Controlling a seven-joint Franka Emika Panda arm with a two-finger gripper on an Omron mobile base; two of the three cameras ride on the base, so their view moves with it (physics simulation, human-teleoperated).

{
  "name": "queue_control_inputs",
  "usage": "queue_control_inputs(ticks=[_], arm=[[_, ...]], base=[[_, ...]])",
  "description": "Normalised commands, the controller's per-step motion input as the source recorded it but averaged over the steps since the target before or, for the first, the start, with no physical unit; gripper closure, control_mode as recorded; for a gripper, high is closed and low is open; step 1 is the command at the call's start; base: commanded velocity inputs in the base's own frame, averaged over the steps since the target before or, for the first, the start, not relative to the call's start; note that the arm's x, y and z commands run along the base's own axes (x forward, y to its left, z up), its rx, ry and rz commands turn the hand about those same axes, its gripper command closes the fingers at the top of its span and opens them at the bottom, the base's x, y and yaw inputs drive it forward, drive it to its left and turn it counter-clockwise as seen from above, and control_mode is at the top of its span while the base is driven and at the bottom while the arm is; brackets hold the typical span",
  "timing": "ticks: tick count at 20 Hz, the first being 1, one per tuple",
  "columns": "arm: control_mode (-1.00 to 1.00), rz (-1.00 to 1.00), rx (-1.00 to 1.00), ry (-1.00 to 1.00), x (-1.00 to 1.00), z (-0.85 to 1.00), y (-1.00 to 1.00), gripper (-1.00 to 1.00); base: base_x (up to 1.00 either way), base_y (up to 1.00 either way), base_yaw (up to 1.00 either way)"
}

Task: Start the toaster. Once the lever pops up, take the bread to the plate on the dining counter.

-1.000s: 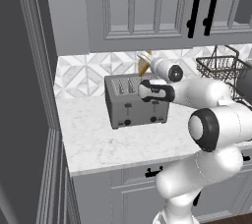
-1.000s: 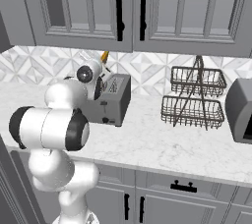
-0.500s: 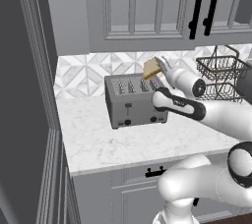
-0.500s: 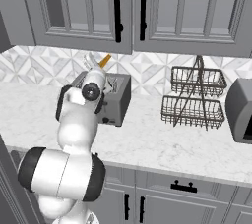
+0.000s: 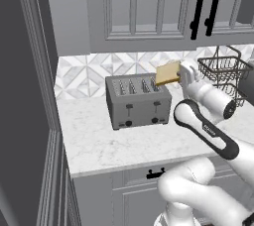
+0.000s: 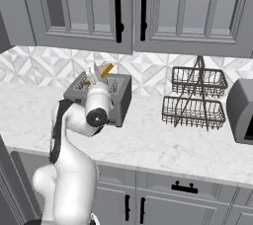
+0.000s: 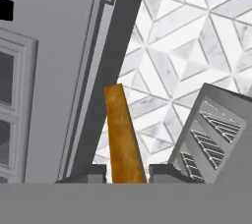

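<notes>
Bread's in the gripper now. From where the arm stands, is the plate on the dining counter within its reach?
Probably not from here. The gripper holds the bread lifted just above the toaster, but no plate or dining counter is in sight, so the base would likely have to drive first.

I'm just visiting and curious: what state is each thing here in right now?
bread: lifted clear above the toaster, gripped edge-on in the robot's closed jaws.
toaster: upright on the counter, its visible slots look empty, levers up.
gripper: closed on the bread.
wire basket rack: upright, both tiers look empty.
upper cabinets: doors shut.
</notes>
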Motion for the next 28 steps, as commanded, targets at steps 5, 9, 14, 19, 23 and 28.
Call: queue_control_inputs(ticks=[5,9,14,19,23,28], arm=[[-1.0,0.0,-0.11,0.14,-1.0,0.08,-0.2,1.0],[-1.0,0.0,-0.33,0.26,-1.0,0.01,-0.18,1.0],[-1.0,0.0,-0.46,0.41,-0.94,0.0,-0.05,1.0],[-1.0,0.0,-0.43,0.26,-0.4,-0.27,0.33,1.0],[-1.0,0.0,-0.25,0.03,-0.03,-0.27,0.34,1.0],[-1.0,-0.01,-0.14,0.0,-0.01,-0.14,0.11,1.0]], base=[[0.0,0.0,0.0],[0.0,0.0,0.0],[0.0,0.0,0.0],[0.0,0.0,0.0],[0.0,0.0,0.0],[0.0,0.0,0.0]])
